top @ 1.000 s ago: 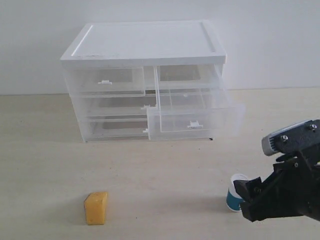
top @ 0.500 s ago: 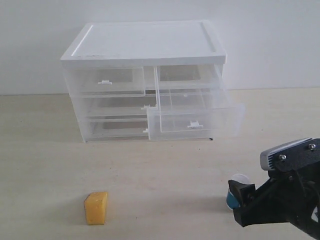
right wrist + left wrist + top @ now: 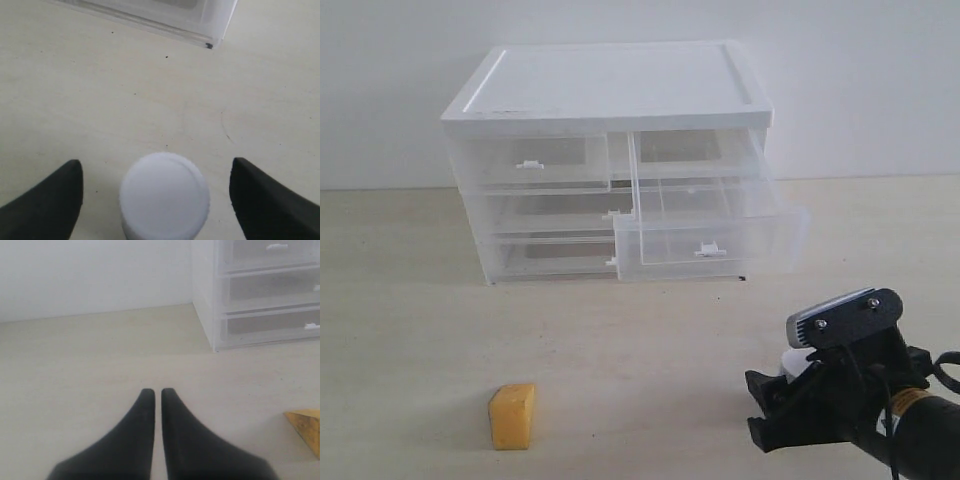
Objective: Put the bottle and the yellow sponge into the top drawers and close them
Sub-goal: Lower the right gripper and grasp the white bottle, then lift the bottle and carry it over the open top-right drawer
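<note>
The bottle (image 3: 164, 192) stands on the table and shows only its wide white cap from above. My right gripper (image 3: 156, 161) is open, one finger on each side of the bottle with gaps to the cap. In the exterior view the right gripper (image 3: 770, 410) hides the bottle (image 3: 798, 359) except a sliver of white cap. The yellow sponge (image 3: 512, 416) sits alone at the front left. The top right drawer (image 3: 710, 245) is pulled out and holds nothing; the top left drawer (image 3: 530, 163) is shut. My left gripper (image 3: 157, 390) is shut on nothing, with the sponge (image 3: 306, 427) off to one side.
The white-topped cabinet (image 3: 610, 85) stands at the back against a white wall, with two wider drawers (image 3: 545, 212) shut below. The pulled-out drawer juts forward over the table. A bottom corner of the cabinet (image 3: 200, 20) shows in the right wrist view.
My right gripper has moved left and lower, coming to straddle the bottle and cover its blue body in the exterior view. The sponge and the drawers have not moved.
</note>
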### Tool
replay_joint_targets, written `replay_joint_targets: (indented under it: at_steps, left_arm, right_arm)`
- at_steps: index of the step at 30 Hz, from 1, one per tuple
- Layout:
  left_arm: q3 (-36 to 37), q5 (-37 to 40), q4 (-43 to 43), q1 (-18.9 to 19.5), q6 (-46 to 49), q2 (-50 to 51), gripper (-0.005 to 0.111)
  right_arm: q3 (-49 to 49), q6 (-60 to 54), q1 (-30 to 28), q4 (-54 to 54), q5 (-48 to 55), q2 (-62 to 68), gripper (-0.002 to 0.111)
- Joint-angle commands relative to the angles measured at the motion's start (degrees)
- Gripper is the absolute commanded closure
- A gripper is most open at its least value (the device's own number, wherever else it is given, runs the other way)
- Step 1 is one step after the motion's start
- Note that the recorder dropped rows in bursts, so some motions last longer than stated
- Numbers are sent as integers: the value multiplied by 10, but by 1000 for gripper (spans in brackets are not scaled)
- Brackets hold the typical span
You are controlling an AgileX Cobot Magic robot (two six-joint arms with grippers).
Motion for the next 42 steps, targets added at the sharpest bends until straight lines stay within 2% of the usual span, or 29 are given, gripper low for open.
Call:
replay_joint_targets:
  at_steps: [1, 8, 10, 13, 16, 18, 26, 28, 32, 36, 39, 42]
  left_arm:
    - [2, -3, 0, 1, 2, -2, 103]
    - [2, -3, 0, 1, 2, -2, 103]
    - [2, -3, 0, 1, 2, -2, 103]
    - [2, -3, 0, 1, 2, -2, 103]
    - [2, -3, 0, 1, 2, -2, 103]
    - [2, -3, 0, 1, 2, -2, 103]
    - [2, -3, 0, 1, 2, -2, 103]
    - [2, -3, 0, 1, 2, -2, 103]
    - [2, -3, 0, 1, 2, -2, 103]
    - [2, -3, 0, 1, 2, -2, 103]
    - [2, -3, 0, 1, 2, -2, 103]
    - [2, -3, 0, 1, 2, -2, 103]
  right_arm:
    - [-13, 3, 1, -5, -7, 22, 40]
    - [-29, 2, 1, -5, -6, 44, 41]
    - [-33, -2, 1, -5, -1, 47, 45]
    - [-36, -7, 1, -4, 3, 55, 63]
    - [-36, -8, 1, -3, 1, 55, 87]
    - [-36, -10, 1, -3, 4, 55, 108]
    - [-36, -12, 1, -3, 50, 19, 108]
    - [-36, -8, 1, -7, 108, -32, 108]
    - [-36, 6, 2, -38, 301, -181, 108]
    - [-37, 30, 16, -38, 391, -318, 108]
    - [-88, 39, 61, -38, 463, -424, 108]
    - [-166, 55, 63, -36, 515, -436, 108]
